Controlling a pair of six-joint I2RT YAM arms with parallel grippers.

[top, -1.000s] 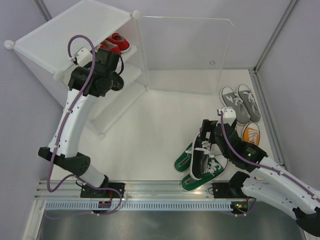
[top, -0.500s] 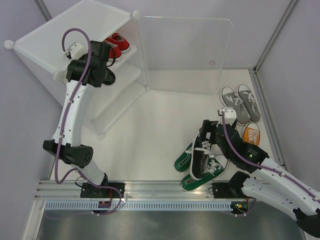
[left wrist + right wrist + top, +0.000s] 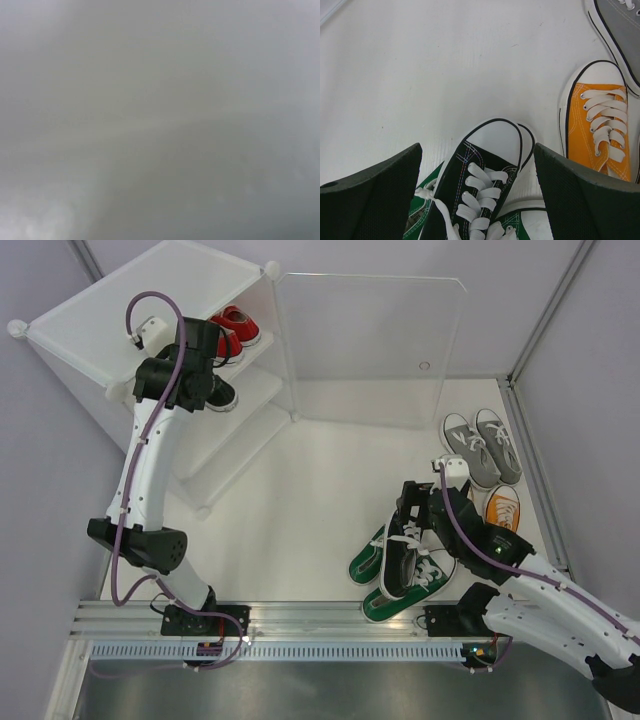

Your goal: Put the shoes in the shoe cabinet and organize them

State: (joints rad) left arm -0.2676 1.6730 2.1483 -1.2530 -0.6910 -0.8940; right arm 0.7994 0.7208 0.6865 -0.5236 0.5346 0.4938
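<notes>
Shoe cabinet (image 3: 150, 300) with its clear door (image 3: 370, 340) swung open.
Red shoes (image 3: 238, 325) are seen on the top shelf, and a black shoe (image 3: 222, 397) is seen on the middle shelf, just beside the left gripper (image 3: 208, 368). That gripper is hidden by its own wrist, so it cannot be told if its jaws are spread or pressed together; only grey blur is shown by its camera. The other shoes are found on the white table (image 3: 320, 490), well apart from the cabinet. A second black shoe (image 3: 485, 170) is laid on top of the green shoes (image 3: 372, 558). The right gripper (image 3: 477, 150) is held over its toe with the jaws spread wide, one on each side. An orange shoe (image 3: 595, 130) and the grey shoes (image 3: 482, 445) are set close by.
</notes>
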